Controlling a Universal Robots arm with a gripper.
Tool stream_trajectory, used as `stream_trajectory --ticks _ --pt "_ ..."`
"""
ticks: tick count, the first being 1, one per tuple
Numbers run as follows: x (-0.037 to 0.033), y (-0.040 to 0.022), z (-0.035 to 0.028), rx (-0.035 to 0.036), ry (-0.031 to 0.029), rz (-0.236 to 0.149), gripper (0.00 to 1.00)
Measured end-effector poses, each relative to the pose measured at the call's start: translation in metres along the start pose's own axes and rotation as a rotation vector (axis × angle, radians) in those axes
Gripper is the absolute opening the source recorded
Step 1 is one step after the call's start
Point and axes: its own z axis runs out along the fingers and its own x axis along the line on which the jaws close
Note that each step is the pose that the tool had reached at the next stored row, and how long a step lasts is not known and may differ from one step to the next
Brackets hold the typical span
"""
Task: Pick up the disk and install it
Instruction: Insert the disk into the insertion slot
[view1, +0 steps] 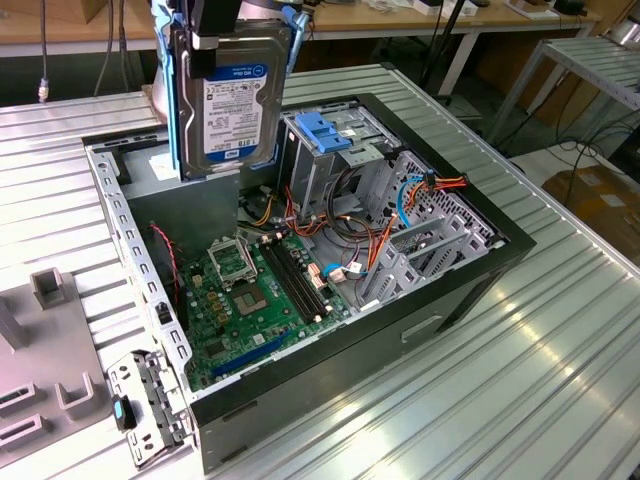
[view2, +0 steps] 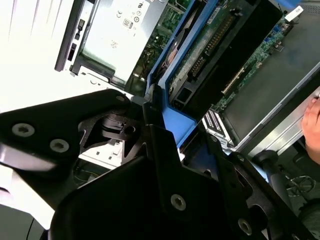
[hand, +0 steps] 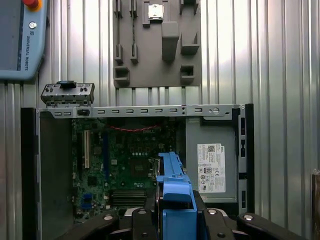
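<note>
The disk (view1: 228, 100) hangs upright, its white-and-blue label facing the exterior view, above the back part of the open computer case (view1: 470, 290). Blue plastic edging runs down both its sides. My gripper (view1: 226, 30) is shut on the disk's top edge, clamping it from above. In the second wrist view the black fingers (view2: 165, 150) close on the blue edging, and the disk's (view2: 220, 45) green circuit board side shows past them. In the first wrist view the blue edging of the disk (hand: 172, 195) sticks out between the fingers, over the motherboard (hand: 130, 160).
Inside the case sit a metal drive cage with a blue handle (view1: 325, 130), a grey power-supply box (hand: 210, 165), and loose orange and blue cables (view1: 420, 190). A grey fixture plate (view1: 40, 370) and a metal bracket (view1: 150, 400) lie on the ribbed table. A hand (view2: 312, 125) shows at one edge.
</note>
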Motion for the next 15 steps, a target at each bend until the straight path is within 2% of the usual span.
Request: stream_trajectory --ticks 5,9,14,15 --pt "0.0092 -0.0002 0.0017 0.0027 0.0002 0.000 0.37" --pt "0.0234 -0.0004 0.0038 0.0072 0.0001 0.000 0.37" --pt "0.0470 -0.0009 0.0079 0.0125 -0.0004 0.000 0.37" --pt "0.0494 -0.0009 0.0083 0.0145 -0.0004 0.001 0.37"
